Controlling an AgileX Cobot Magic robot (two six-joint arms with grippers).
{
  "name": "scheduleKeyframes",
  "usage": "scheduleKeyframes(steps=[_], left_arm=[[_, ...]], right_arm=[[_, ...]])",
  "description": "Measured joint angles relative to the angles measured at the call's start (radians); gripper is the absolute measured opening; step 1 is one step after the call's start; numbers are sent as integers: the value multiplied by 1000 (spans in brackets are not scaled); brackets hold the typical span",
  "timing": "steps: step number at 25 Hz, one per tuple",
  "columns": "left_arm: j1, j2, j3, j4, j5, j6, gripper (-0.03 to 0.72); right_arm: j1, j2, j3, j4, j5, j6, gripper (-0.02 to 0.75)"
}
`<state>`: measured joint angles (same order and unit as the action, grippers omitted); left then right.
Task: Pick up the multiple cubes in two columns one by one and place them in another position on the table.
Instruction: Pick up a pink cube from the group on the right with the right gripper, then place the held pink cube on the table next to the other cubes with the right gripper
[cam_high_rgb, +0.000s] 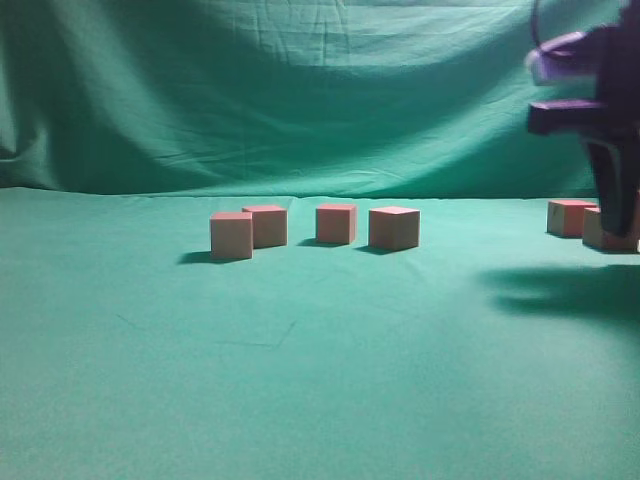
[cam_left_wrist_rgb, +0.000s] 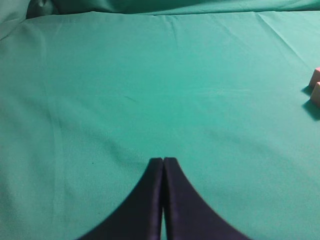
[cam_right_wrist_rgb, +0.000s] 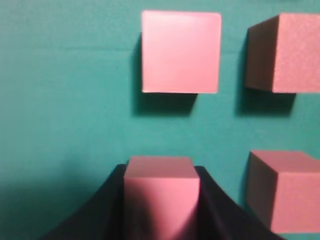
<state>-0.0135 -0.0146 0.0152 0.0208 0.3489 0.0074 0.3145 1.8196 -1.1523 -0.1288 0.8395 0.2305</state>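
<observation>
In the right wrist view my right gripper (cam_right_wrist_rgb: 161, 172) has its two dark fingers pressed against both sides of a salmon-red cube (cam_right_wrist_rgb: 161, 200) that sits on the teal table (cam_right_wrist_rgb: 65, 100). Three more cubes lie close by: one straight ahead (cam_right_wrist_rgb: 181, 52), one at the upper right (cam_right_wrist_rgb: 285, 52) and one at the lower right (cam_right_wrist_rgb: 285, 190). The exterior view shows the right arm (cam_high_rgb: 600, 130) coming down over two cubes (cam_high_rgb: 570, 217) at the far right. Four cubes (cam_high_rgb: 336, 223) stand in a loose row mid-table. My left gripper (cam_left_wrist_rgb: 163, 160) is shut and empty above bare cloth.
A draped green backdrop (cam_high_rgb: 300, 90) hangs behind the table. Two cube corners (cam_left_wrist_rgb: 315, 80) peek in at the right edge of the left wrist view. Wide bare cloth (cam_high_rgb: 300, 380) lies in front of the mid-table row.
</observation>
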Motion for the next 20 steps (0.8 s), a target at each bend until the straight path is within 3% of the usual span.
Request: scheduleKeyframes(steps=[5,13,20], left_arm=[[0,0,0,0,0,0,0],[0,0,0,0,0,0,0],[0,0,0,0,0,0,0]], right_arm=[[164,0,-130,14,163,-80,263],[464,0,-235,61,187,-107,263],[540,100,-424,73,186,-113,263]])
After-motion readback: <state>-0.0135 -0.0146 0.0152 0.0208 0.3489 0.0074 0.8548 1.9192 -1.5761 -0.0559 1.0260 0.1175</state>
